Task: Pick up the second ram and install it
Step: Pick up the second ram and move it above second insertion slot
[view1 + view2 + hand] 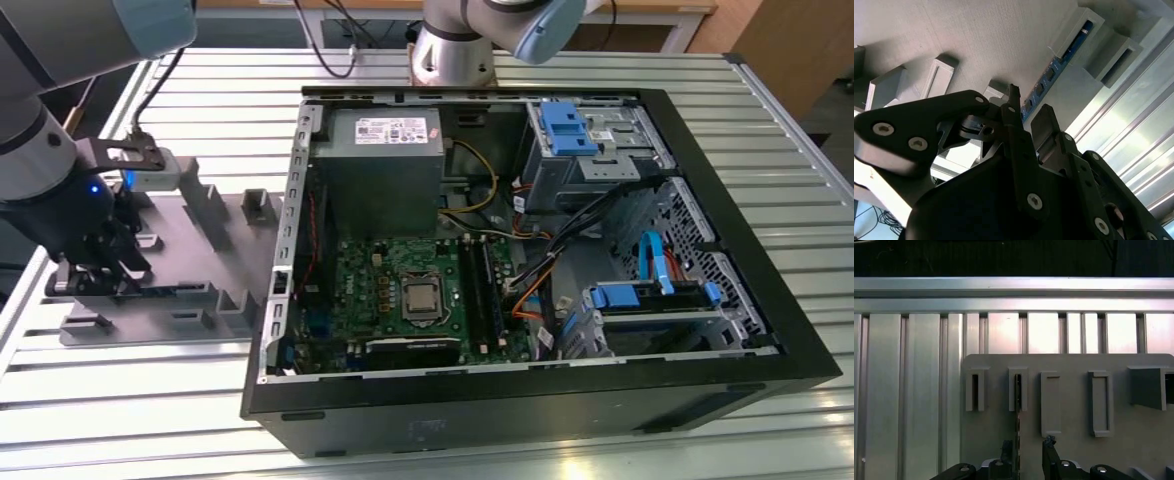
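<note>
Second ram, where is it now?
The second ram stands on edge in the grey holder tray at the exterior view's left, beside the computer case, between the gripper's open fingers.

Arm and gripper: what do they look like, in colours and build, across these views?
The arm is made of round silver-grey tubes with pale blue joint caps. The gripper is matte black, with flat linkage fingers pinned by silver screws; a small blue light glows on its body.
</note>
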Motion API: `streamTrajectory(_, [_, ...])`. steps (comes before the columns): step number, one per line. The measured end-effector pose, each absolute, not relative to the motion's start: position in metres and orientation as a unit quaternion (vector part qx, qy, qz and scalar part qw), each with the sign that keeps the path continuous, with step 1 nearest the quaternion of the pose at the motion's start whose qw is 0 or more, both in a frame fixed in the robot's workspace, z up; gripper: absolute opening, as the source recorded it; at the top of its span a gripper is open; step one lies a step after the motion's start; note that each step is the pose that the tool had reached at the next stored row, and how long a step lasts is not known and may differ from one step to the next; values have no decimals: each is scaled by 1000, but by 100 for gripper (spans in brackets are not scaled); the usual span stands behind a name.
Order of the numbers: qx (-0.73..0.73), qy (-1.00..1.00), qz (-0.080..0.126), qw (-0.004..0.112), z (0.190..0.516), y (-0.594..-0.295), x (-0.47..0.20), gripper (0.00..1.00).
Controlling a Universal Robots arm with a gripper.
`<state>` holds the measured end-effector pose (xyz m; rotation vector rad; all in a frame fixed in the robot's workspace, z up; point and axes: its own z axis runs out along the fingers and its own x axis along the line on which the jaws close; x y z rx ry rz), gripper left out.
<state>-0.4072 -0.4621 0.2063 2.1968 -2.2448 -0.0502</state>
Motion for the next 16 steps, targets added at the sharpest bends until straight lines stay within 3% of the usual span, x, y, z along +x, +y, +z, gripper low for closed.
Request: streamTrajectory(16, [699, -715, -16, -1, 193, -468, -408, 37])
